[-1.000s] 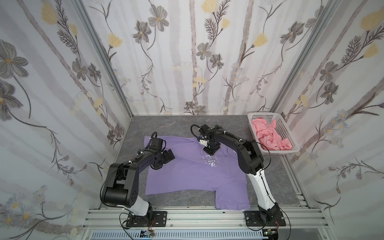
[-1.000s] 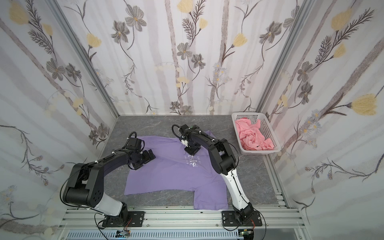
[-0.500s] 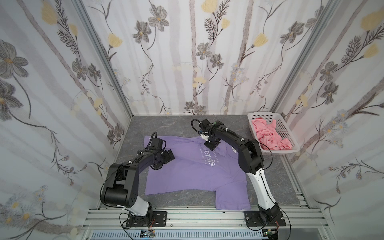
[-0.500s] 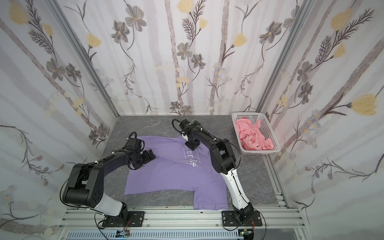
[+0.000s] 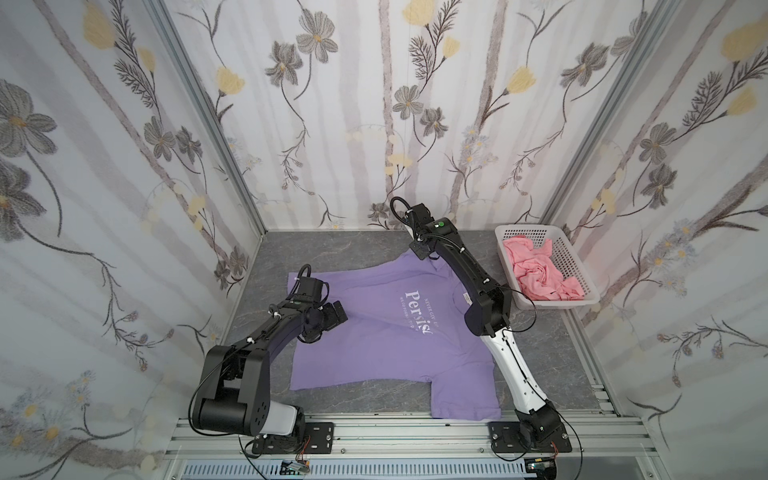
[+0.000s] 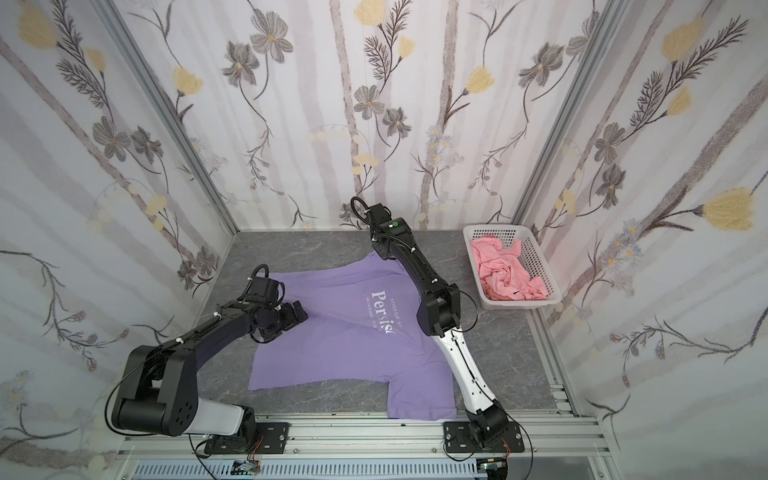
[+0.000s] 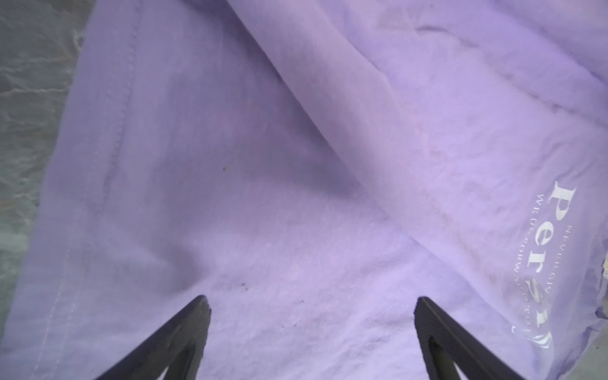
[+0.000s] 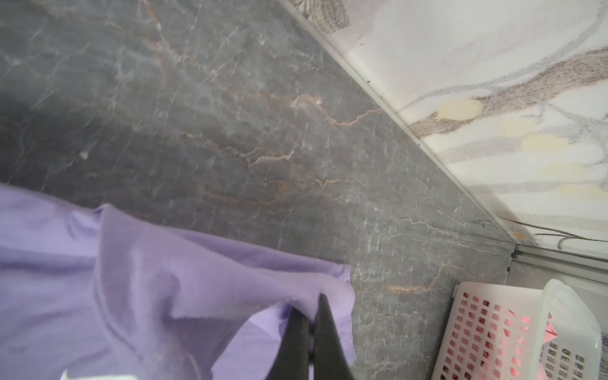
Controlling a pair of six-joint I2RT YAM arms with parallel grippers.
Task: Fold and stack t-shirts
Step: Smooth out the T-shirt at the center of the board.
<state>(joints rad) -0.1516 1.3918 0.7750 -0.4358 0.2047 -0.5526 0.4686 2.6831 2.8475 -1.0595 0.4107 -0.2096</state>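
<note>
Since a second ago, my right gripper (image 5: 420, 252) has pulled the purple t-shirt (image 5: 374, 340) by its far sleeve toward the back wall. Both top views show the shirt spread on the table (image 5: 332, 249) and the pink t-shirt (image 5: 540, 276) in the basket (image 5: 527, 229). Left wrist view: my left gripper (image 7: 312, 301) is wide open above the cloth. Right wrist view: my fingers (image 8: 329, 342) pinch just a thin bit of sleeve. If I tug harder, it may slip out, or the loose shirt may slide.

place: robot lab cell | signs: floral wall panels (image 5: 374, 104); aluminium frame (image 5: 210, 120); marble-look tabletop (image 5: 332, 249); arms (image 5: 266, 336) bolted to rail (image 5: 415, 436)
</note>
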